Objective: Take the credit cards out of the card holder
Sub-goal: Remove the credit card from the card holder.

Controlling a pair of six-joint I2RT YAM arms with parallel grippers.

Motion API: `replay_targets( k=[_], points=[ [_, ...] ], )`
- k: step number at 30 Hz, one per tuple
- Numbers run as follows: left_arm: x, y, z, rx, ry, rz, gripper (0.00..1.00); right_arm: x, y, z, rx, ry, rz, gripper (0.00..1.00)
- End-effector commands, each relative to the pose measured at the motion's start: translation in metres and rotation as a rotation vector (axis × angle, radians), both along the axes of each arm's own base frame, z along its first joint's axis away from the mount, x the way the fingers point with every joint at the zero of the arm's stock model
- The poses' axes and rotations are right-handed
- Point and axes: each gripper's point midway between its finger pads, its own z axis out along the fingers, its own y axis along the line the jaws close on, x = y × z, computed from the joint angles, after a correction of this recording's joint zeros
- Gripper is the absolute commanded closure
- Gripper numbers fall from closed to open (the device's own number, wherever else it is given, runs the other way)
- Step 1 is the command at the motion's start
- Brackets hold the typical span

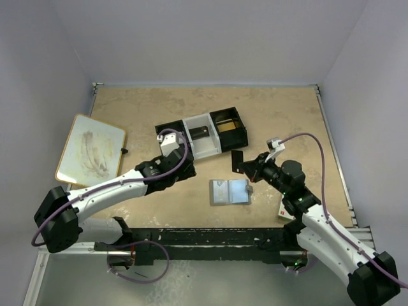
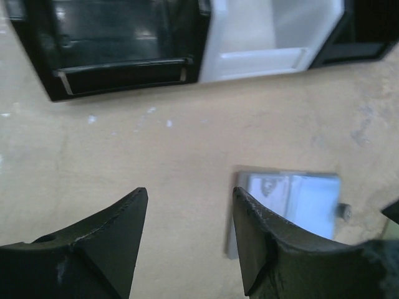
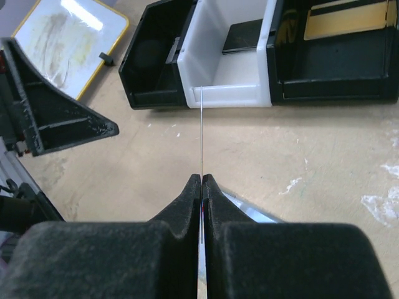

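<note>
Right hand (image 3: 202, 187) is clenched on a thin held card (image 1: 238, 161). Its own wrist view gives me that card only edge-on, a hairline running out from between the pressed fingers. The overhead view shows its dark flat face.

The card holder (image 1: 230, 191) lies open and flat on the surface (image 1: 280, 121), pale inner face up. It sits just beside the right hand, on the side toward the arm bases. From the right wrist I get only a sliver of it under the fingers. The left wrist view shows it low and to the right of the left hand (image 2: 190, 230), apart from it. That hand is released, its fingers spread over bare surface.

Ahead of both hands sits the three-compartment tray (image 3: 156, 99), with open surface between it and the holder. The right wrist and overhead views show its contents: a black card (image 3: 243, 37) in the white middle bin and a gold card (image 3: 346, 18) in the right one.

Well off to the left hand's left lies a yellow-rimmed board (image 1: 90, 148). A white-and-red box (image 1: 285, 213) peeks out from under the right arm.
</note>
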Motion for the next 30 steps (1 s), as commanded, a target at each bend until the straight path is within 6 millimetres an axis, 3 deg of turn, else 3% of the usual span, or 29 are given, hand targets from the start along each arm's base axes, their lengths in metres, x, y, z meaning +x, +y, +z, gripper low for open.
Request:
replay_targets(
  k=[1, 7, 10, 13, 18, 23, 26, 30],
  points=[
    [0.002, 0.051, -0.012, 0.121, 0.03, 0.086, 0.43, 0.009, 0.01, 0.047, -0.042, -0.237, 0.082, 1.0],
    [0.017, 0.099, 0.004, 0.173, 0.02, 0.181, 0.39, 0.027, 0.019, 0.065, -0.161, -0.407, 0.136, 1.0],
    [0.024, 0.132, 0.017, 0.241, 0.002, 0.277, 0.37, 0.027, 0.038, 0.082, -0.213, -0.561, 0.272, 1.0],
    [0.027, 0.165, 0.023, 0.314, -0.007, 0.379, 0.36, 0.052, 0.045, 0.1, -0.295, -0.61, 0.268, 1.0],
    [0.027, 0.209, 0.04, 0.397, -0.027, 0.487, 0.35, 0.097, 0.048, 0.09, -0.529, -0.623, 0.29, 1.0],
    [0.018, 0.222, 0.052, 0.441, -0.068, 0.483, 0.34, 0.123, 0.058, 0.092, -0.653, -0.72, 0.34, 1.0],
    [0.019, 0.218, 0.056, 0.409, -0.088, 0.466, 0.34, 0.139, 0.073, 0.094, -0.71, -0.777, 0.422, 1.0],
    [0.02, 0.223, 0.061, 0.427, -0.1, 0.484, 0.34, 0.156, 0.092, 0.07, -0.777, -0.793, 0.567, 1.0]
  ],
)
